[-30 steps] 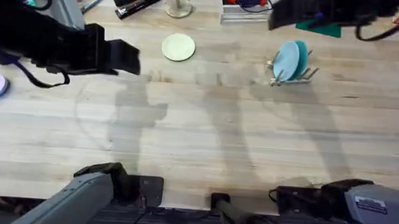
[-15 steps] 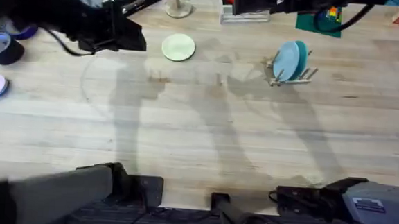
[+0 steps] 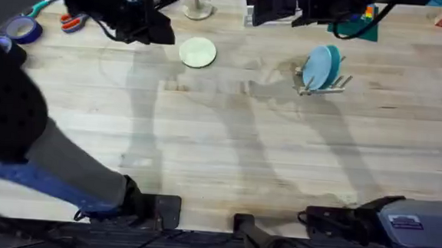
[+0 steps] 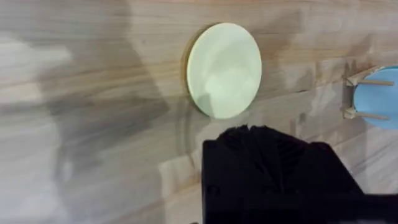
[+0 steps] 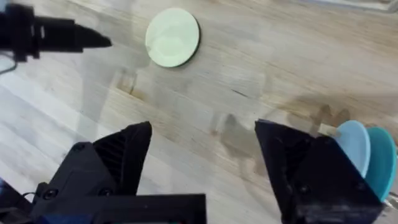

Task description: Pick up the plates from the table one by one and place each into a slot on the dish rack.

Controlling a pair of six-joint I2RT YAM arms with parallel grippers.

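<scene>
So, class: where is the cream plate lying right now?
In the overhead view the cream plate lies flat on the table at the far side, left of centre, just right of the left gripper and well left of the dish rack.

No text, label, brand or number is legible; the white sticker (image 3: 408,225) on the right arm's base is unreadable.

Hidden and cut-off parts

The teal plate (image 5: 380,163) is cut by the frame edge; the left gripper (image 4: 273,171) hides its own fingers.
</scene>
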